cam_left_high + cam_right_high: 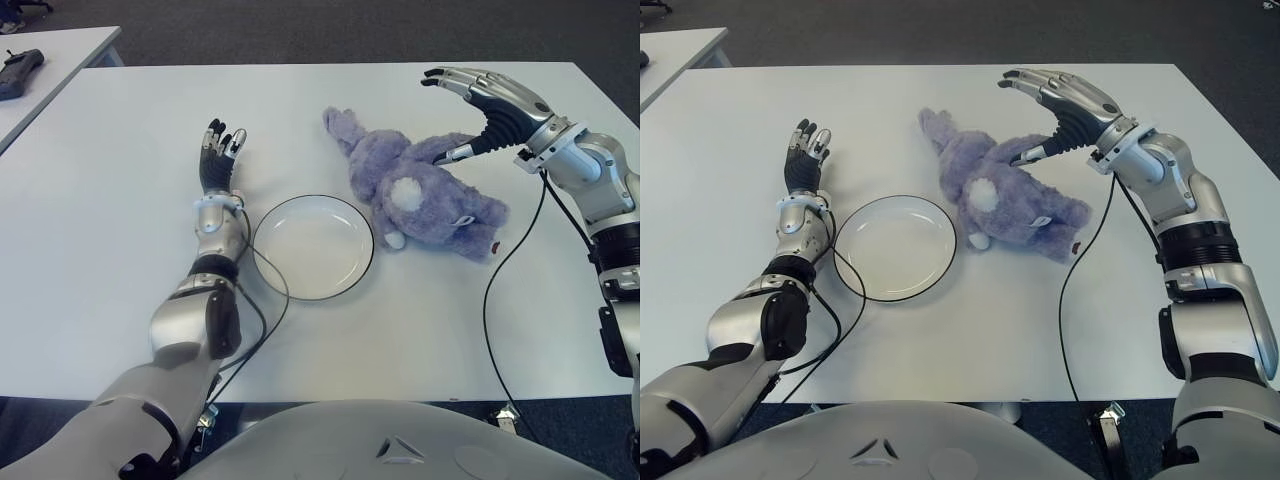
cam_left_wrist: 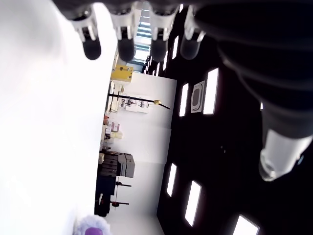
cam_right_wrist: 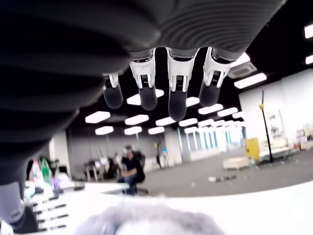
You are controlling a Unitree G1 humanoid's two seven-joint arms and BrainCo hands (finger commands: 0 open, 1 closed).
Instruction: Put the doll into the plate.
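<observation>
A purple plush doll [image 1: 415,190] lies on its side on the white table [image 1: 110,260], just right of a round white plate [image 1: 312,246] with a dark rim. The plate holds nothing. My right hand [image 1: 468,112] hovers above the doll's right side, fingers spread and its thumb pointing down toward the plush; it holds nothing. The right wrist view shows the fingertips [image 3: 177,103] extended over the blurred purple doll [image 3: 146,220]. My left hand [image 1: 220,155] shows left of the plate, fingers stretched out and nothing in it.
A black cable [image 1: 500,270] loops from my right arm across the table right of the doll. A second table [image 1: 50,70] with a dark device [image 1: 18,70] stands at the far left. Bare tabletop lies in front of the plate.
</observation>
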